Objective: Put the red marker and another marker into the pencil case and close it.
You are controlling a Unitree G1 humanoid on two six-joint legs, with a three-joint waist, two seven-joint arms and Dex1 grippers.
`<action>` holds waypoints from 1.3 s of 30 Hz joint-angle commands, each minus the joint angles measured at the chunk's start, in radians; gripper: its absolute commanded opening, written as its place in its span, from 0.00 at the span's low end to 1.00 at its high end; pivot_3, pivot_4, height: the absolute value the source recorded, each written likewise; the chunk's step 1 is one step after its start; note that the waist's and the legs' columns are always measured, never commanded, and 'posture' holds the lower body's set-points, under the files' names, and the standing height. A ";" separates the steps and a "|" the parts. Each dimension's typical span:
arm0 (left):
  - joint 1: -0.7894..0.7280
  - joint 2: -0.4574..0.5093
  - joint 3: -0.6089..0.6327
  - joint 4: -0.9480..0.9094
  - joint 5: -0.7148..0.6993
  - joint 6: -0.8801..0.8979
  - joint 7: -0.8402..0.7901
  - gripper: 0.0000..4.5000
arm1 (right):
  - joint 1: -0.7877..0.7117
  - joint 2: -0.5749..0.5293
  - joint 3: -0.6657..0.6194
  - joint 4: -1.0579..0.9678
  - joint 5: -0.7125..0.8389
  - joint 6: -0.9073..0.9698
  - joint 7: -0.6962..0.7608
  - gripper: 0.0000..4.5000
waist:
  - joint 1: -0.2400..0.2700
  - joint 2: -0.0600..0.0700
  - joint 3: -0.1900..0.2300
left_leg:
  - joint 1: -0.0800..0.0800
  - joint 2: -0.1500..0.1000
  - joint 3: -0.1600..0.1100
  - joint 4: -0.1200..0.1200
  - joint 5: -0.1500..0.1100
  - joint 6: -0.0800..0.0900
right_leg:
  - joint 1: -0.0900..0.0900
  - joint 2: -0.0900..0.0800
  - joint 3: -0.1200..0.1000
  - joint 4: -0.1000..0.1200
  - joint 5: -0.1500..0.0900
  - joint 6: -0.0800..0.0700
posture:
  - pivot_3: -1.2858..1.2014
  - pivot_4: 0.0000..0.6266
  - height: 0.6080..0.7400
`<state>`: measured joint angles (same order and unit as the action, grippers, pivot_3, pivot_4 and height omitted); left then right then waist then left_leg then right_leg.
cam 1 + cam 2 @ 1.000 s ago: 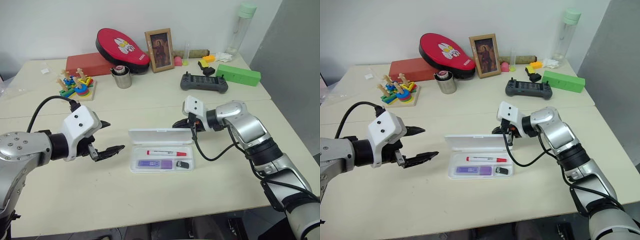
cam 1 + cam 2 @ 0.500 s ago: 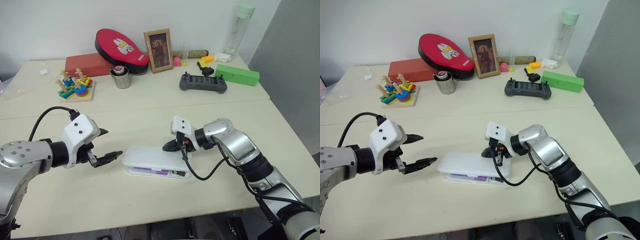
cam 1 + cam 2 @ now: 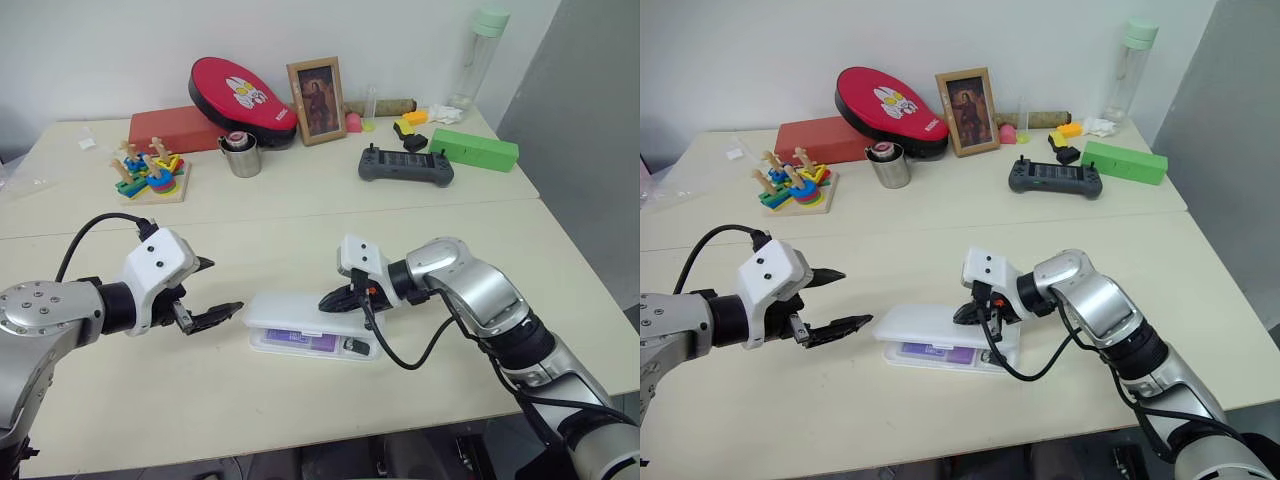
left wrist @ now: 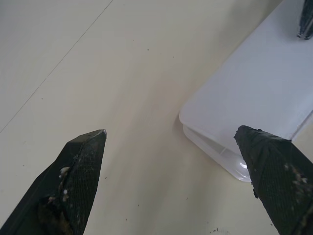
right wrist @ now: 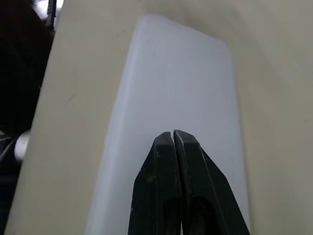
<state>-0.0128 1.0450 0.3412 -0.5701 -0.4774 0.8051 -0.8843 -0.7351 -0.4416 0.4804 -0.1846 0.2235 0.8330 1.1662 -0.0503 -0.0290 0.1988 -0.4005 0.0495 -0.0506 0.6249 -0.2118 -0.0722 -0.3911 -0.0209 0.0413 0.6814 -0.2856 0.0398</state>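
Right eye view has the right gripper (image 3: 967, 311), fingers pressed together, pushing the pencil case (image 3: 930, 328) lid down over another marker (image 3: 928, 350) inside, while the left gripper (image 3: 840, 300), fingers spread, waits beside the case's end

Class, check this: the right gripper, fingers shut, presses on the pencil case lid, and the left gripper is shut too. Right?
Not quite. The left gripper stands open beside the pencil case, as the left wrist view shows. The right gripper is shut on the lid.
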 commanded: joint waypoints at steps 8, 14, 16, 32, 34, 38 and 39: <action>-0.022 0.023 0.008 0.011 0.015 -0.031 -0.002 1.00 | -0.004 -0.049 0.061 0.016 0.022 -0.021 0.038 0.01 | 0.000 0.000 0.000 | 0.000 0.000 0.000 0.000 0.000 0.000 | 0.000 0.000 0.000 0.000 0.000 0.000 | 0.52 0.24 1.00; -0.029 0.025 0.004 0.012 0.014 -0.032 -0.005 1.00 | -0.008 -0.016 0.105 0.132 -0.031 -0.072 -0.002 0.01 | -0.001 0.000 0.000 | 0.000 0.000 0.000 0.000 0.000 0.000 | 0.000 0.000 0.000 0.000 0.000 0.000 | 0.52 0.24 1.00; -0.033 0.025 0.000 0.013 0.016 -0.033 -0.005 1.00 | -0.006 -0.014 0.113 0.157 -0.050 -0.081 -0.009 0.01 | -0.001 0.000 0.000 | 0.000 0.000 0.000 0.000 0.000 0.000 | 0.000 0.000 0.000 0.000 -0.001 0.001 | 0.52 0.24 1.00; 0.037 -0.080 0.072 -0.008 0.018 -0.111 0.035 1.00 | 0.018 -0.100 -0.126 0.002 0.113 -0.024 -0.022 0.01 | 0.002 0.000 0.000 | 0.000 0.000 0.000 -0.001 0.000 0.000 | 0.000 0.000 0.000 0.000 -0.002 0.003 | 0.52 0.24 1.00; 0.120 -0.144 0.067 -0.044 0.051 -0.134 0.088 1.00 | 0.037 -0.144 -0.183 -0.016 0.119 -0.023 -0.041 0.01 | 0.002 0.000 0.000 | 0.000 0.000 0.001 0.000 0.000 0.000 | 0.000 0.000 0.000 0.000 -0.002 0.003 | 0.52 0.24 1.00; 0.249 -0.323 0.084 -0.134 0.008 -0.108 0.201 1.00 | 0.133 -0.150 -0.300 -0.084 0.137 0.016 -0.172 0.01 | 0.007 -0.002 -0.001 | -0.001 0.000 0.002 -0.001 -0.001 0.000 | 0.000 -0.001 0.001 -0.002 0.001 -0.001 | 0.52 0.24 1.00; 0.250 -0.360 0.089 -0.134 0.014 -0.111 0.238 1.00 | 0.155 -0.136 -0.328 -0.097 0.140 0.046 -0.219 0.01 | 0.009 -0.002 -0.001 | -0.001 0.000 0.001 -0.001 -0.001 0.000 | 0.000 -0.001 0.000 -0.002 0.001 -0.001 | 0.52 0.24 1.00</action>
<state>0.2443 0.7088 0.3976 -0.6569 -0.4659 0.7100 -0.7091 -0.6020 -0.5969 0.2059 -0.2221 0.3369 0.8420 1.0182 -0.0413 -0.0313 0.1980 -0.4013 0.0496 -0.0508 0.6241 -0.2126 -0.0717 -0.3911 -0.0218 0.0410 0.6801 -0.2853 0.0385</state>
